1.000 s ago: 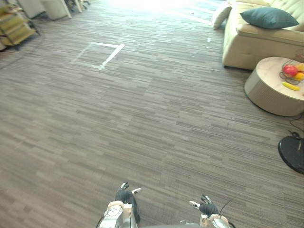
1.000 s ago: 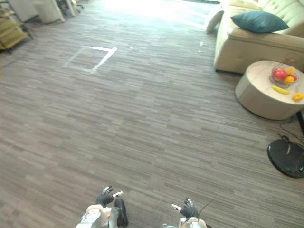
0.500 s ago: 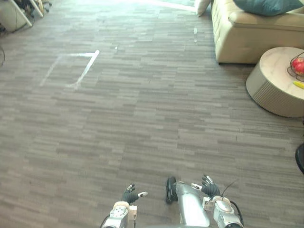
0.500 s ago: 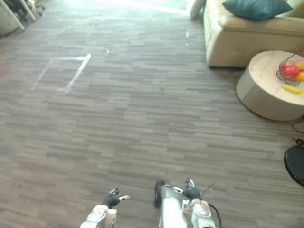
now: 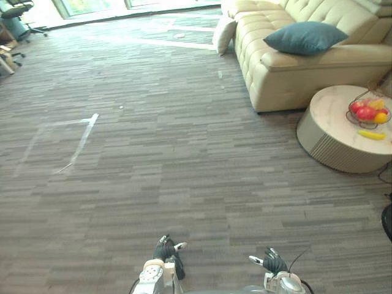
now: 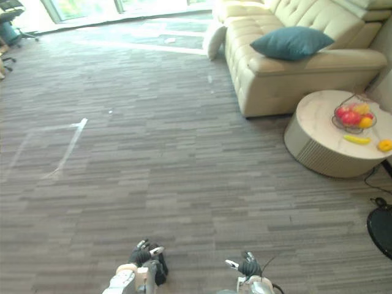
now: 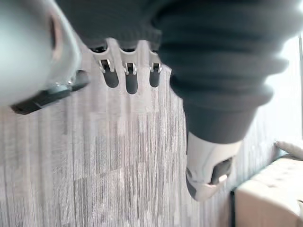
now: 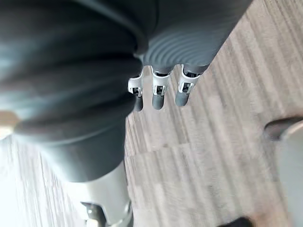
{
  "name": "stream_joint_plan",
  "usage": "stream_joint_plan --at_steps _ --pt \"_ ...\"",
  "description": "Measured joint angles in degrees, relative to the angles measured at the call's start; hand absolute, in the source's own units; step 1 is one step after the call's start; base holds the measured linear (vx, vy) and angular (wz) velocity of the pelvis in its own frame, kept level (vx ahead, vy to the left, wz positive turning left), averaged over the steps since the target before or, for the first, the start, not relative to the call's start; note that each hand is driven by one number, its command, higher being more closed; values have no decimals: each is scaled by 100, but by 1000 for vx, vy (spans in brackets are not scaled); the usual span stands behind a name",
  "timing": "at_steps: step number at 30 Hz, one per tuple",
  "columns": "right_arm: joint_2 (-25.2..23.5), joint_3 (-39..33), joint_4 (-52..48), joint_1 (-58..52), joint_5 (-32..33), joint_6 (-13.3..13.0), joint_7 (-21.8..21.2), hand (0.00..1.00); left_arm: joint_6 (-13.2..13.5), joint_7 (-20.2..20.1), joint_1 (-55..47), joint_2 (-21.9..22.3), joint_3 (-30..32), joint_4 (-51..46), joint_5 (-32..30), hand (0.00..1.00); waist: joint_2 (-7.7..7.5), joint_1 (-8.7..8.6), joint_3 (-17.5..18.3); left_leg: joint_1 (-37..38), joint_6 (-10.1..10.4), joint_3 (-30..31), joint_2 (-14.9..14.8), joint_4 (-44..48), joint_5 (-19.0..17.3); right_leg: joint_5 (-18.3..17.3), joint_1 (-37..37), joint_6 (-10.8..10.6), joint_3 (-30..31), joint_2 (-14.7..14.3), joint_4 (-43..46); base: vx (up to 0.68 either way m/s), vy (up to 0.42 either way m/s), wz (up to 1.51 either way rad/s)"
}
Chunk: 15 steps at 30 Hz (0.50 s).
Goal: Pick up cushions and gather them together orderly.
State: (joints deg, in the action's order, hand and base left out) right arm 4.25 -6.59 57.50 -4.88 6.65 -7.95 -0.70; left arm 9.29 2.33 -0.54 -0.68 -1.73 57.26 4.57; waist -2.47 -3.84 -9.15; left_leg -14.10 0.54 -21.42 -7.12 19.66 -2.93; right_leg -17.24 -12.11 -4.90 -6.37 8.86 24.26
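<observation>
I see my left hand (image 5: 164,250) and right hand (image 5: 270,263) low at 6 o'clock, both with loose, empty fingers. At 1 o'clock, 1 teal cushion (image 5: 304,37) lies on the sofa (image 5: 275,86); 1 white cushion (image 5: 223,35) leans at its end.

You're looking at a living-room setup: a cream tufted sofa (image 5: 288,70) with a teal cushion (image 5: 304,37), a low round worktop (image 5: 331,110) carrying a fruit basket (image 5: 367,113), and a grey carpet floor (image 5: 159,165) (an office chair (image 5: 13,13) sits in the far corner, too).
</observation>
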Motion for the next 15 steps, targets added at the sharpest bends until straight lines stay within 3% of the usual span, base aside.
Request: stream_joint_plan --at_steps 1,2,3,5,6,7,8,9,10,11,12,13,14,15 --pt "-28 -1 25 40 -11 8 -8 0 2 1 31 -54 -7 3 0 0 -159 8 -45 286 -27 -11 172 -19 -253 470 452 -171 19 260 1291 556 207 37" --pt "-35 -1 48 37 -34 9 -23 0 -9 1 52 -65 -26 33 0 0 -204 9 -59 458 -30 -2 245 -58 -396 887 680 -205 46 377 1872 659 197 34" --pt "-50 3 101 97 -134 9 -60 0 -47 21 61 -121 -72 103 -2 0 -235 4 -106 992 -26 12 382 -187 -717 1353 1159 -124 11 647 3148 643 165 5" --pt "41 30 19 167 -200 -8 -92 0 -92 43 -10 -142 -247 173 -1 0 -18 1 -140 1892 62 16 316 -556 -1040 582 1682 374 -247 604 3771 721 130 -10" --pt "91 65 -141 172 -197 -64 -102 0 -106 72 -18 -139 -415 217 -3 0 201 -61 -145 2363 121 4 183 -852 -1087 162 2090 583 -607 440 3599 823 110 8" --pt "115 63 -282 203 -197 -97 -113 0 -105 83 13 -139 -474 223 -1 0 324 -142 -180 2673 139 -2 75 -1038 -1092 -79 2499 686 -874 280 3179 707 65 22" --pt "123 53 -308 264 -195 -125 -120 0 -105 85 38 -143 -489 230 -2 0 362 -199 -203 2823 139 -13 9 -1091 -1091 -128 2804 696 -979 145 2721 726 -33 34" --pt "136 53 -378 309 -193 -134 -126 0 -105 84 69 -141 -498 241 -2 0 365 -275 -205 2954 140 4 -82 -1092 -1093 16 3200 627 -1007 -53 1684 723 -132 49" --pt "148 66 -440 278 -197 -132 -118 0 -98 82 86 -131 -502 243 -1 0 315 -324 -204 3109 180 14 -77 -1160 -1118 575 3309 492 -847 -227 380 873 -188 73" --pt "154 82 -419 208 -197 -120 -114 0 -94 80 85 -142 -501 253 -4 0 182 -373 -228 3339 259 62 26 -1224 -1152 1454 3275 437 -609 -262 -568 766 -172 84" --pt "208 43 -360 165 -188 -99 -115 0 -99 82 85 -52 -496 347 -9 0 251 -442 -245 3566 354 115 -88 -1316 -1211 1987 3172 880 -500 -348 -462 744 -134 50" --pt "381 11 -257 232 -204 -53 -86 0 -92 62 122 78 -503 380 -31 0 504 -359 -244 3611 383 184 -202 -1350 -1074 1588 3333 823 -444 -405 125 792 -220 44" --pt "391 -74 -242 160 -185 -43 -91 0 -92 59 130 137 -486 373 -112 0 457 -447 -290 3600 600 345 -175 -886 -712 854 3413 782 -326 -277 944 733 -232 17" --pt "373 -88 -240 137 -198 -3 -95 0 -91 61 97 155 -474 370 -114 0 448 -459 -294 3532 644 407 -236 -538 -646 642 3364 780 -332 -248 1092 586 -239 36"
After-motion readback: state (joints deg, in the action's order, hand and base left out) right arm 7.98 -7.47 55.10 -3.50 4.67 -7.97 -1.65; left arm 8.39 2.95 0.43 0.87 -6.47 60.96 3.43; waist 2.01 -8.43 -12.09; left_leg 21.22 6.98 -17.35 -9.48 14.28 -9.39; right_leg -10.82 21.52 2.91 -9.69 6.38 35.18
